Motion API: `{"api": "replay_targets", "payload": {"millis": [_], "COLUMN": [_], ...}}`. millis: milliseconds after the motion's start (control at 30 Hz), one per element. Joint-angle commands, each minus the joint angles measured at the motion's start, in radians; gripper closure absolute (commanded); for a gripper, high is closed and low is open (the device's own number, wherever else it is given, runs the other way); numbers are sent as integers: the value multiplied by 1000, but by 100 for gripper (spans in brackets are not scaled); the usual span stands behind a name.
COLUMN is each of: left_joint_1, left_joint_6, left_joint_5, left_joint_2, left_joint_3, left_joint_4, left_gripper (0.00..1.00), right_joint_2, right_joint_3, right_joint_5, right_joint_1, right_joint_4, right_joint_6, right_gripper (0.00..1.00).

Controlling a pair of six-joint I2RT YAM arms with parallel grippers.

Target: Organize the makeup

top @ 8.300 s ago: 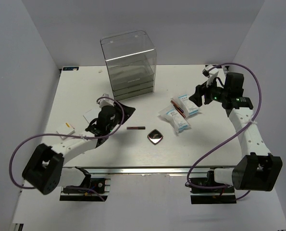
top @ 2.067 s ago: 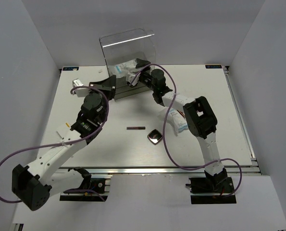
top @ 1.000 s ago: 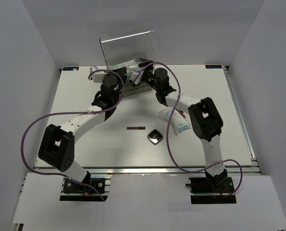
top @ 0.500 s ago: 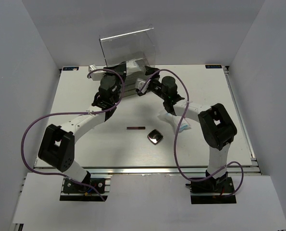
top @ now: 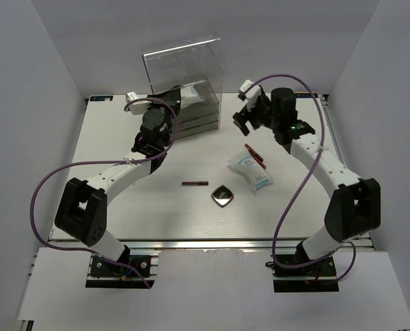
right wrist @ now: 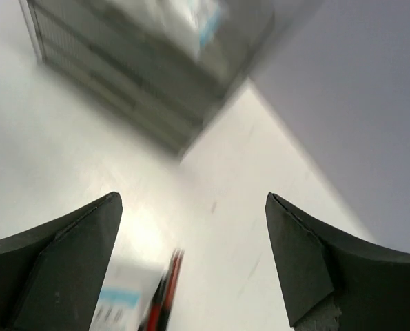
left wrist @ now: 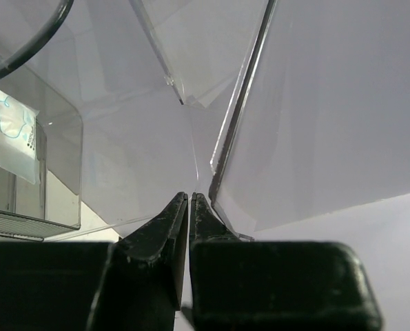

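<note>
Left end effector (left wrist: pixel 191 199) is pinched together on the clear lid (top: pixel 184 49). Right end effector (right wrist: pixel 192 198) stands apart, empty. One packet lies on the desk (top: pixel 108 152); probably light, soft, slippery, so grip across the middle.

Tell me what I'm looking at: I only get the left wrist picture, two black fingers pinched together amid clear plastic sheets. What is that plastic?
Observer: From above, it is a tall clear drawer box. The left gripper seems to hold its lid tilted up.
Visitor: And the other arm?
Observer: The right gripper hangs open and empty, to the right of the box.
Visitor: Is any makeup outside the box?
Observer: One packet with a red stick beside it, a second stick and a dark compact lie on the table.
</note>
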Motion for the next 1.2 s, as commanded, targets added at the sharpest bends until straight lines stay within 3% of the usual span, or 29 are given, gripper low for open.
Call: {"api": "replay_targets", "payload": {"millis": [0,267,467,567,767,867,900,967,1100,1167], "left_joint_1": [7,9,15,15,21,24,24,27,29,29], "left_joint_6": [-2,-5,-19,-30,-36,-38,-39,-39,-42,-42], "left_joint_5": [14,29,27,26,23,23,23,24,24,26], "left_joint_2": [-26,-29,-31,-33,-39,-42,-40,-40,-40,-40], "left_joint_3": [15,16,4,-7,-13,-11,-10,-7,-8,-10], "left_joint_4": [47,47,46,50,49,46,44,44,44,46], "left_gripper": [81,80,80,80,80,80,80,80,80,80], "right_joint_2": [-62,-98,-85,-67,36,48,39,13,-33,-79], "right_joint_3": [-48,-234,-278,-309,-356,-364,-372,-384,-387,-369], "right_joint_5": [-22,-19,33,70,211,254,254,253,214,178], "right_joint_1": [-59,-113,-72,-44,0,8,10,13,14,16], "right_joint_4": [-418,-538,-502,-457,-362,-348,-345,-337,-362,-382], "right_joint_6": [210,300,365,363,334,306,290,265,256,260], "right_gripper": [11,11,12,17,35,50,60,68,96,100]}}
